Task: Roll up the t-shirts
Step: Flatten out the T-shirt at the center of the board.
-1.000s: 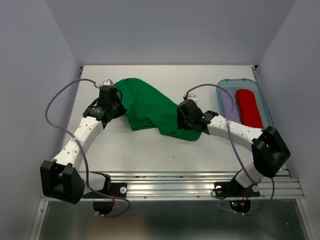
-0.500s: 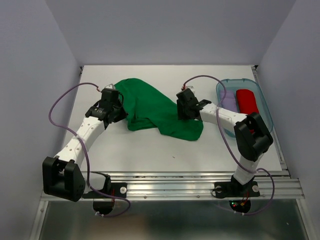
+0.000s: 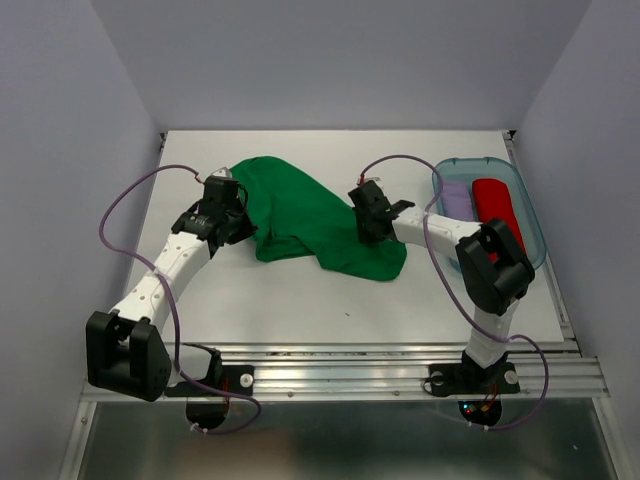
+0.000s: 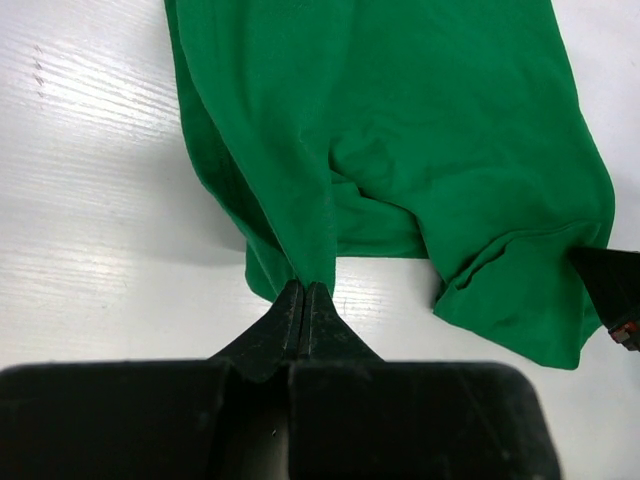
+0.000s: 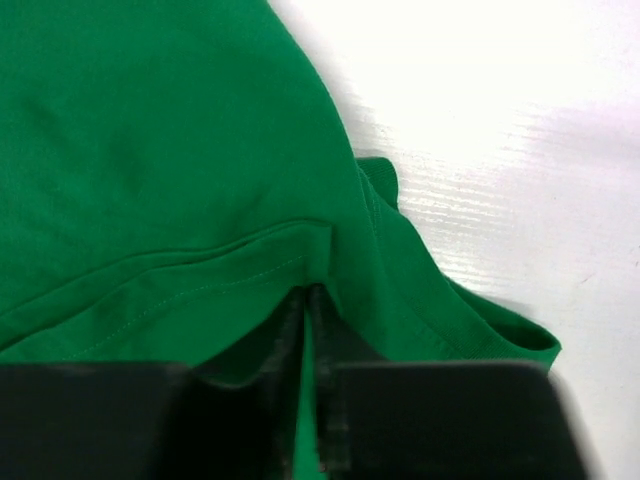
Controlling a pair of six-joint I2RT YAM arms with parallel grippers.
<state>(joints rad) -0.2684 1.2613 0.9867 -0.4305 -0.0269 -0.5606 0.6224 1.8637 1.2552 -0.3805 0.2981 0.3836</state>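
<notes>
Plain white table [image 3: 300,300] between pale lilac walls. Nearest on it, about mid-table, a green t-shirt [image 3: 300,215], crumpled and unrolled, slanting from far left to near right with a bunched lobe at the near end. At the t-shirt's left edge, the left gripper [image 4: 303,292], jaws pressed tight together on a thin ridge of cloth. At the t-shirt's right edge, the right gripper [image 5: 312,300], likewise clamped, with a stitched hem and green fabric caught between the jaws. Rolling not yet begun, to judge by the uneven lie. Likely trouble from here: a slender pinch on soft, thin fabric, so some risk of slipping free under a firm sideways pull. Also a chance of more than one layer being caught in either grip, leaving folds trapped rather than spread flat. Uneven pulling from the two sides could mean a twisted or lopsided sheet and a loose, crooked roll. Farther off, to the right of the t-shirt and clear of it, a shallow clear blue tub [image 3: 538,235]. Inside, a lavender roll [image 3: 455,200] on the side nearer the t-shirt and a red roll [image 3: 497,215] on the side away from it, lying lengthwise side by side. Hard to tell whether touching.
</notes>
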